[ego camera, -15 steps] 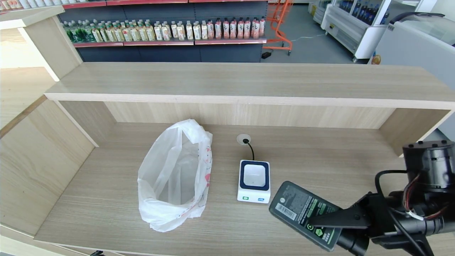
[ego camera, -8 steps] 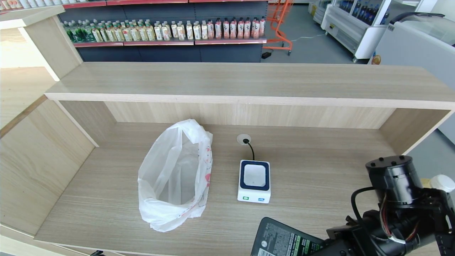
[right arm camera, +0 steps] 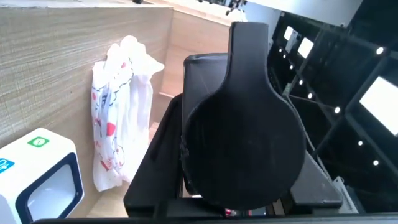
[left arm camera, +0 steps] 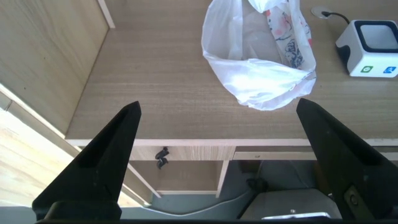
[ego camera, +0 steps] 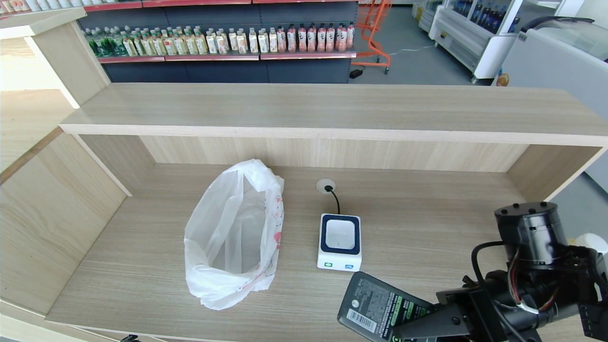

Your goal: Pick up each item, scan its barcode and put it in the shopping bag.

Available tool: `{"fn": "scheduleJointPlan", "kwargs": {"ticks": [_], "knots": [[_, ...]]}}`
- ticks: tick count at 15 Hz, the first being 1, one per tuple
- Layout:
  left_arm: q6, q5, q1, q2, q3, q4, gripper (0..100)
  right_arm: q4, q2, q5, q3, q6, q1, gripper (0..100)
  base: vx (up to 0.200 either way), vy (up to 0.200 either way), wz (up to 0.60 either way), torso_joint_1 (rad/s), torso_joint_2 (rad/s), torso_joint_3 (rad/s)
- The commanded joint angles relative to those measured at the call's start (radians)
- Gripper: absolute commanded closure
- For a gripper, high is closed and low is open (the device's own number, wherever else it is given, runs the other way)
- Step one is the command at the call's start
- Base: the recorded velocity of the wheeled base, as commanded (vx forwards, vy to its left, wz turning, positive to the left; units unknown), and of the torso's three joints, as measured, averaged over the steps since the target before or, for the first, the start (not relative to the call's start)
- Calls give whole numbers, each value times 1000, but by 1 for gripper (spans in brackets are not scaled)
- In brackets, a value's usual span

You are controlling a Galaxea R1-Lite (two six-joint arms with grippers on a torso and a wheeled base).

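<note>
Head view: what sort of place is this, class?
Probably a shop checkout: white box-shaped barcode scanner and white plastic shopping bag on a light wooden counter, shelves of bottled drinks behind.

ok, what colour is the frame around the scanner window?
Dark blue frame on the white scanner; clearest in the head view.

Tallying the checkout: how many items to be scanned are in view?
1: a dark bottle held by the right gripper, just on the robot's side of the scanner. Others may be hidden.
</note>
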Motion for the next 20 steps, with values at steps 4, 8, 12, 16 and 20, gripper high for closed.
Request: {"fn": "scheduleJointPlan", "kwargs": {"ticks": [4, 8, 12, 16, 20], "knots": [[0, 0, 0, 2, 0, 0, 0, -30, -2, 0, -5, 1, 1, 100, 0, 0, 0, 0, 0, 0], [0, 0, 0, 0, 0, 0, 0, -33, -2, 0, -6, 3, 1, 100, 0, 0, 0, 0, 0, 0], [0, 0, 0, 0, 0, 0, 0, -33, -10, 0, -12, 20, -1, 100, 0, 0, 0, 0, 0, 0], [0, 0, 0, 0, 0, 0, 0, -25, -273, -54, -37, 655, -97, 100, 0, 0, 0, 0, 0, 0], [0, 0, 0, 0, 0, 0, 0, -25, -332, -195, -49, 1077, -369, 100, 0, 0, 0, 0, 0, 0]]}}
